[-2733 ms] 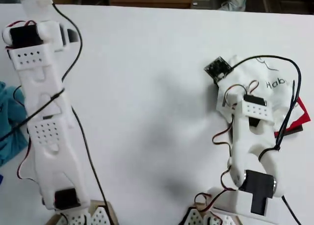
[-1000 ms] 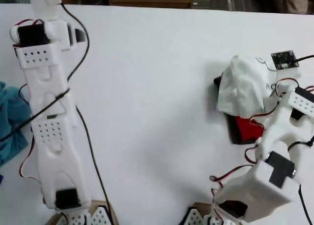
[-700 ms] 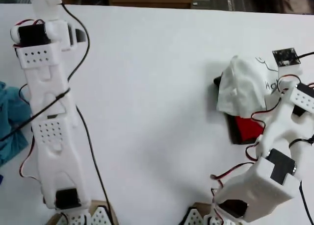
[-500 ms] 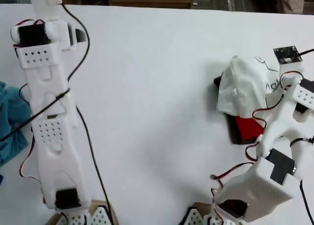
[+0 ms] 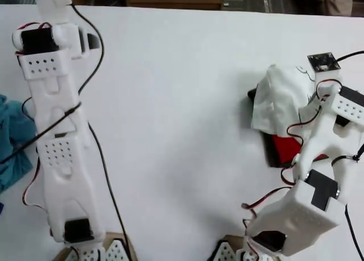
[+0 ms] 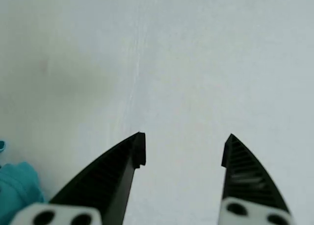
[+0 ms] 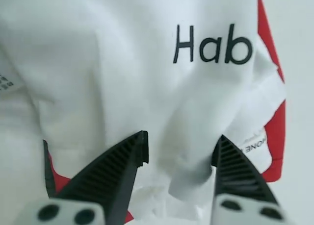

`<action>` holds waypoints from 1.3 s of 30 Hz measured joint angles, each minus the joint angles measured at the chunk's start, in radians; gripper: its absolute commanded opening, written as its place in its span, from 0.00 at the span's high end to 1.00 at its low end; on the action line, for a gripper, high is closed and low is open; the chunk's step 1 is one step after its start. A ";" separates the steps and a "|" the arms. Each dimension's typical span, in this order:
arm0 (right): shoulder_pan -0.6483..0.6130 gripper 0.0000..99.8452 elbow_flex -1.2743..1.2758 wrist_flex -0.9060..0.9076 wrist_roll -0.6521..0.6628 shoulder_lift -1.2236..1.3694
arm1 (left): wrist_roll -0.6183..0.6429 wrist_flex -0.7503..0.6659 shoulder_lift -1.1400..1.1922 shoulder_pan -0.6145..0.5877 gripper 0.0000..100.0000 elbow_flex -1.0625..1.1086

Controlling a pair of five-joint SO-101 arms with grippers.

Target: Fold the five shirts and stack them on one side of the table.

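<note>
- The white shirt (image 5: 281, 99) is lying crumpled on the table (image 5: 182, 102), resting on top of a red shirt (image 5: 282, 149).
- The right hand (image 7: 179, 149) is hovering just over the white shirt, its fingers spread, with cloth showing between them.
- The left hand (image 6: 184, 149) is hanging well apart from the white shirt, its fingers spread above the table.
- A teal shirt (image 5: 10, 141) is lying far from the white shirt, at the table's opposite side.

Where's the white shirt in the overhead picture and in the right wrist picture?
High view: white shirt right of the picture, atop the red shirt.
Right wrist view: white shirt beneath the open right gripper.
Shared landmark: red shirt poking out underneath.
</note>
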 measured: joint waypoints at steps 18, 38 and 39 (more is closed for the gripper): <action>0.017 0.98 0.000 -0.084 0.049 0.000 | 0.000 0.000 0.000 0.000 0.73 0.000; 0.124 0.98 -0.284 -0.235 0.164 0.000 | 0.000 0.000 0.000 0.000 0.73 0.000; 0.124 0.98 -0.285 -0.250 0.184 0.008 | 0.000 0.000 0.000 0.000 0.73 0.000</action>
